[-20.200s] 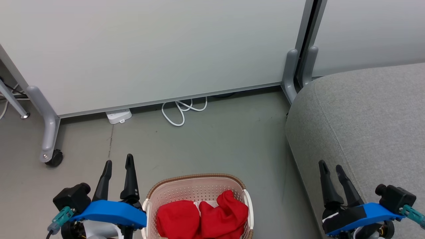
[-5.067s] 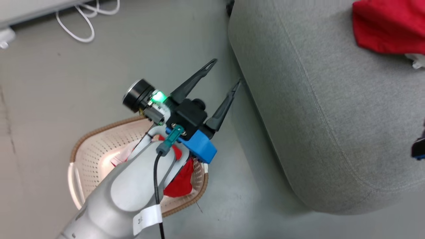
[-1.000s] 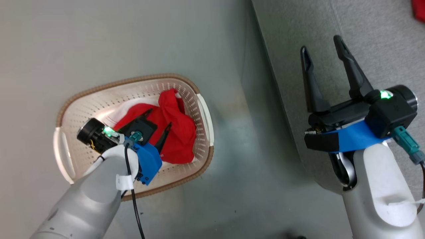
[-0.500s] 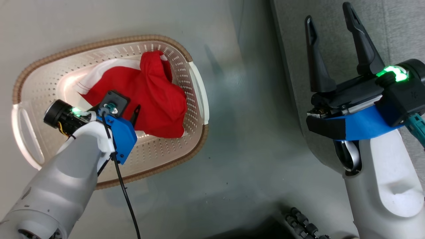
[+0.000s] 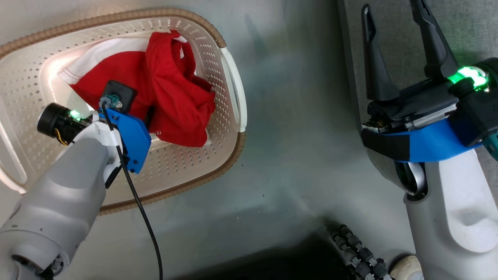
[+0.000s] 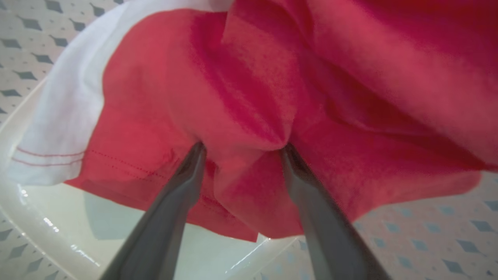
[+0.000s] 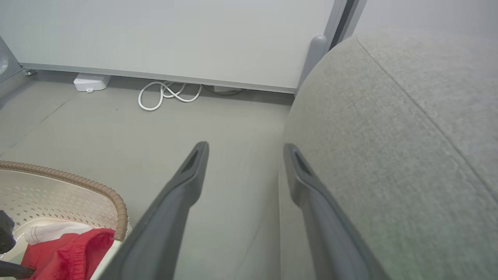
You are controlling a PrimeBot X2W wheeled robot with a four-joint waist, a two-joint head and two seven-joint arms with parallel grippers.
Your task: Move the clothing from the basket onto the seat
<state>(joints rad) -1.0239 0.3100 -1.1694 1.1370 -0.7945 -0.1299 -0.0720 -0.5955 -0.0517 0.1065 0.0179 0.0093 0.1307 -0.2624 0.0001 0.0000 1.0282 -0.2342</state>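
One piece of the clothing [image 5: 175, 89], red with a white trim panel, lies crumpled in the cream basket [image 5: 229, 151] with its brown rim. My left arm [image 5: 78, 163] reaches down into the basket. In the left wrist view, my left gripper [image 6: 241, 149] is open, both fingertips pressed into the red clothing [image 6: 253, 77] with a fold bunched between them. My right gripper [image 5: 391, 11] is open and holds nothing, hovering at the edge of the grey seat [image 5: 474, 23]. The right wrist view shows this gripper [image 7: 245, 147] between the seat [image 7: 389, 136] and the basket [image 7: 113, 198].
Grey floor [image 5: 295, 136] separates the basket from the seat. A black ribbed part of my base [image 5: 358, 256] sits at the bottom. Farther off, a white cord [image 7: 167, 93] and a power strip [image 7: 91, 82] lie below a partition wall [image 7: 175, 35].
The head camera has come lower and closer, so the basket looks larger. My left gripper has sunk further into the red clothing, its fingers now under the wrist. The right gripper stays open.
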